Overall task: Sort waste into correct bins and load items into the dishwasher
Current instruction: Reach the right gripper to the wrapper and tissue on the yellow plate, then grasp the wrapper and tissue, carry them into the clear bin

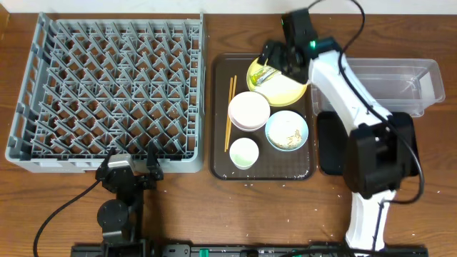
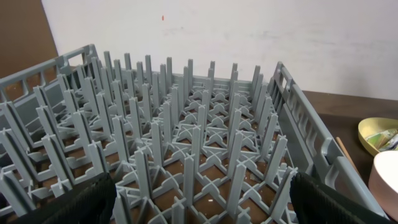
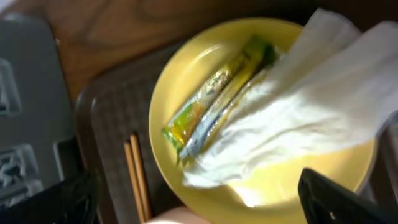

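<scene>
Right wrist view: the sachet wrapper [image 3: 211, 102] lies on the yellow plate [image 3: 180, 65], touching the napkin [image 3: 311, 106]. My right gripper [image 3: 199, 205] hangs above it, jaws wide apart, holding nothing. I think waste comes first. Next I should go down and pinch only the wrapper.

The right arm [image 1: 335, 84] has white links, black joints, a green light and black cables.

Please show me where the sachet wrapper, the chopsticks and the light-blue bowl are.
sachet wrapper [image 3: 209, 99], right wrist view, middle of its length
chopsticks [image 1: 230, 114], overhead view, middle of the pair
light-blue bowl [image 1: 268, 131], overhead view, left rim
</scene>
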{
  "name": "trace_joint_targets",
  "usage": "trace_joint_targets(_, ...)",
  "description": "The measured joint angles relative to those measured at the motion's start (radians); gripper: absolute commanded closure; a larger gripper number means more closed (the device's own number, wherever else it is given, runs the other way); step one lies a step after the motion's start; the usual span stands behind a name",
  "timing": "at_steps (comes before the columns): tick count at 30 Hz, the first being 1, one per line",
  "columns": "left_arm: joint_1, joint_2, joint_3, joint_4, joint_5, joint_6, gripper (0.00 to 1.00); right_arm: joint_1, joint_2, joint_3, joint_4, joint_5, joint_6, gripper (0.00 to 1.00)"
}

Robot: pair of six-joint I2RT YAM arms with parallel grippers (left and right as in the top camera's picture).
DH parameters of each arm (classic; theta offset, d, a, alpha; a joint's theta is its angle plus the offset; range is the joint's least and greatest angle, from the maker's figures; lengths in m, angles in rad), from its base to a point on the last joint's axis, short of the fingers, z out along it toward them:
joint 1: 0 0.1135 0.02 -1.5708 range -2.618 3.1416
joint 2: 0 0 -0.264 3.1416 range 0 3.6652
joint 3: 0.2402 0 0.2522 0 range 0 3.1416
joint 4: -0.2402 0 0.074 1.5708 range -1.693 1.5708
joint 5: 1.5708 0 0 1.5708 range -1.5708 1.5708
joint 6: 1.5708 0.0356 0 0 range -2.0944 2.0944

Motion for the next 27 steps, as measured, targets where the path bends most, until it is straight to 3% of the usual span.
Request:
trace_joint_targets(5, 0.000, 0.000, 0.000, 0.000, 0.000, 0.000, 0.09, 0.001, 0.072, 0.184, -0.115, 0.049, 0.000, 0.01)
trace_joint_targets(19, 0.000, 0.000, 0.000, 0.000, 0.000, 0.000, 0.09, 0.001, 0.251, 0.202, -0.150, 0.079, 0.031, 0.11)
trace_joint_targets(24, 0.000, 0.000, 0.000, 0.000, 0.000, 0.000, 0.10, 0.001, 0.289, 0.202, -0.150, 0.079, 0.030, 0.20)
trace_joint_targets(27, 0.000, 0.000, 0.000, 0.000, 0.000, 0.000, 0.09, 0.001, 0.310, 0.203, -0.155, 0.087, 0.030, 0.32)
